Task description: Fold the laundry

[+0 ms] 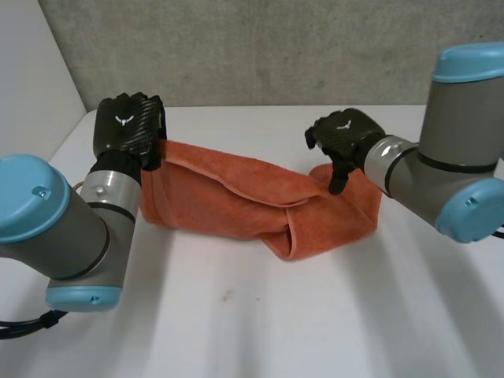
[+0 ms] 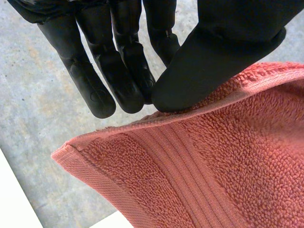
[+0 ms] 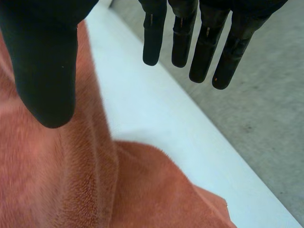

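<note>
Our left robot hand [image 1: 126, 126] pinches the far-left hemmed edge of the orange towel [image 1: 252, 201], bunched across the white surface [image 1: 236, 315]; our right robot hand [image 1: 344, 135] hovers at its right end, fingers [image 3: 204, 42] straight, holding nothing. Soft, limp terry, we judge: best gripped at corners.

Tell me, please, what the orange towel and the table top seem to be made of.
Towel: terry cloth, probably cotton; soft, matte looped pile, with flat woven ribs along its edge. Table: a smooth white, slightly matte top, perhaps laminate or painted board; the look leaves it open.
</note>
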Tool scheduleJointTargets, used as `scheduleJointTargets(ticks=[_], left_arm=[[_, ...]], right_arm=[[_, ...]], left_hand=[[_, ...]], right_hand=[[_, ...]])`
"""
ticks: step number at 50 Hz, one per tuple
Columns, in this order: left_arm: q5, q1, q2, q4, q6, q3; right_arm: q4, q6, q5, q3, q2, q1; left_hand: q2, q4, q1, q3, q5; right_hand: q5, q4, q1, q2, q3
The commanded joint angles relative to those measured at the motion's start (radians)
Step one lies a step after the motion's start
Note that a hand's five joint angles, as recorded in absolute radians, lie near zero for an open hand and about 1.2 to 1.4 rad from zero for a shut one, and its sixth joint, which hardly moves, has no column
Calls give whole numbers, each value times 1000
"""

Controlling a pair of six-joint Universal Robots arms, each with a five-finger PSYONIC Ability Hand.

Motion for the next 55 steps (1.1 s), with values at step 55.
scheduleJointTargets(ticks=[55], left_arm=[[19,72,-107,11,-6,36]], right_arm=[[-273,645,245,283,109,167]], left_hand=[[178,179,201,180,214]], right_hand=[[25,29,67,15,22]])
